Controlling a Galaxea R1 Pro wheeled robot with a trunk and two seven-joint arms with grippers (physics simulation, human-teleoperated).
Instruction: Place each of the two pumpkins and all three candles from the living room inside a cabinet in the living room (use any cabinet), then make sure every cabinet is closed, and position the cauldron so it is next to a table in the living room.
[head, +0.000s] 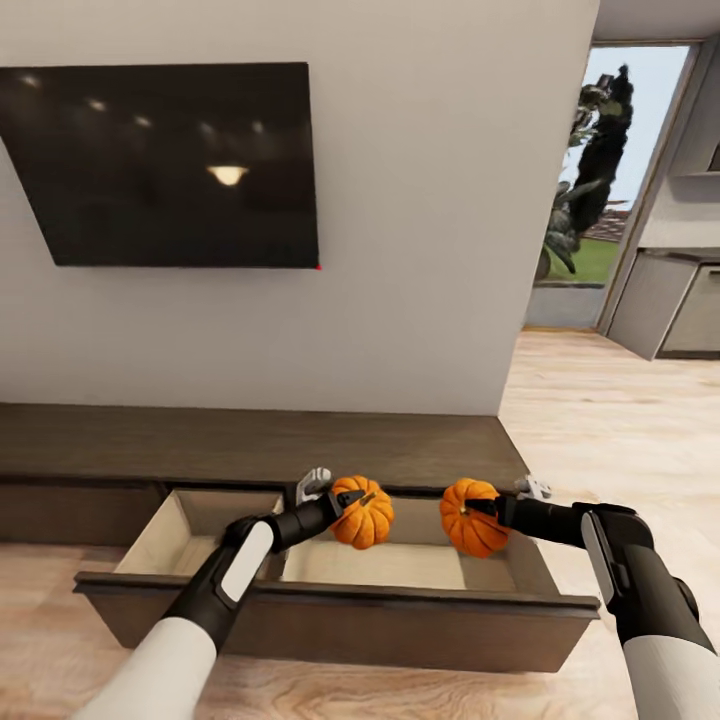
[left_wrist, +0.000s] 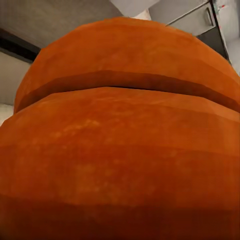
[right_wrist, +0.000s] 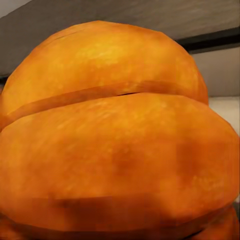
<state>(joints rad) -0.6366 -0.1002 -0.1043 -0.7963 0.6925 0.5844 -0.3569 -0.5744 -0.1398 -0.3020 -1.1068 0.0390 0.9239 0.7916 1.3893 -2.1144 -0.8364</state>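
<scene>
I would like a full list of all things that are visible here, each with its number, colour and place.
pumpkins: 2, orange, held above the open drawer, one in the left tool, one in the right tool
cabinet: 1, dark brown, low along the wall
drawer: 1, dark front with pale inside, pulled out of the cabinet
television: 1, black, on the wall above the cabinet
wall: 1, light grey, behind the cabinet
floor: light wood, to the right and in front
kitchen units: grey, far right
tree: dark green, outside the window
left tool: 1, black, shut on a pumpkin
right tool: 1, black, shut on a pumpkin
</scene>
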